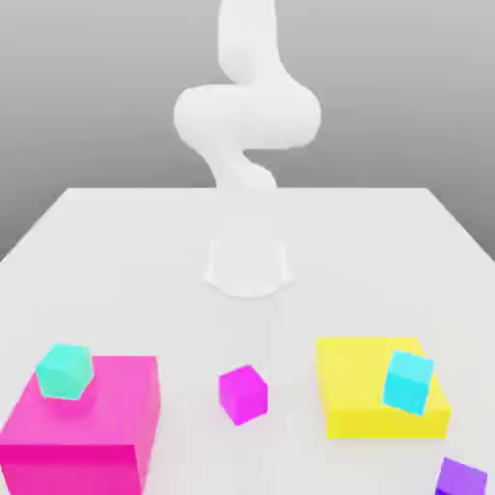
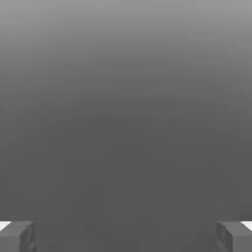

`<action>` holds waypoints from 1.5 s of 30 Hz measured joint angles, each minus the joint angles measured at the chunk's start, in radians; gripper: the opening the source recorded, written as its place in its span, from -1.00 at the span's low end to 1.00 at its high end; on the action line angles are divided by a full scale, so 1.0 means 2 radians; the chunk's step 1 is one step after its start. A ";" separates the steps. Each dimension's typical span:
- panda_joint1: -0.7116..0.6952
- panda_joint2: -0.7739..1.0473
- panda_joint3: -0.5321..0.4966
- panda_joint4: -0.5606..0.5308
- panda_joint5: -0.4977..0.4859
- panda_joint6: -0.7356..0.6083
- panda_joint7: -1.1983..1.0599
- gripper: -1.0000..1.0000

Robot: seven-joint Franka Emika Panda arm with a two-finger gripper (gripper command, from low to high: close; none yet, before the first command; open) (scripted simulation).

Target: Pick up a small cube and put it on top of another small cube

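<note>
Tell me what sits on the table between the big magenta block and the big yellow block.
A small magenta cube sits alone between the big magenta block and the big yellow block, touching neither; the exterior view shows it.

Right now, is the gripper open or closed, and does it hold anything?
Gripper: open, fingers far apart in the hand view, nothing between them; it holds no cube.
</note>
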 joint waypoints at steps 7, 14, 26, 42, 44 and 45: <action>0.043 0.130 0.003 0.014 0.005 0.032 -0.071 0.00; 0.079 0.257 0.014 0.027 0.008 0.062 -0.139 0.00; 0.129 0.475 0.043 0.050 -0.017 0.115 -0.235 0.00; 0.158 0.640 0.043 0.076 -0.055 0.191 -0.257 -1.00; 0.155 0.613 0.047 0.070 -0.051 0.171 -0.260 -1.00; 0.153 0.597 0.049 0.066 -0.048 0.158 -0.263 -1.00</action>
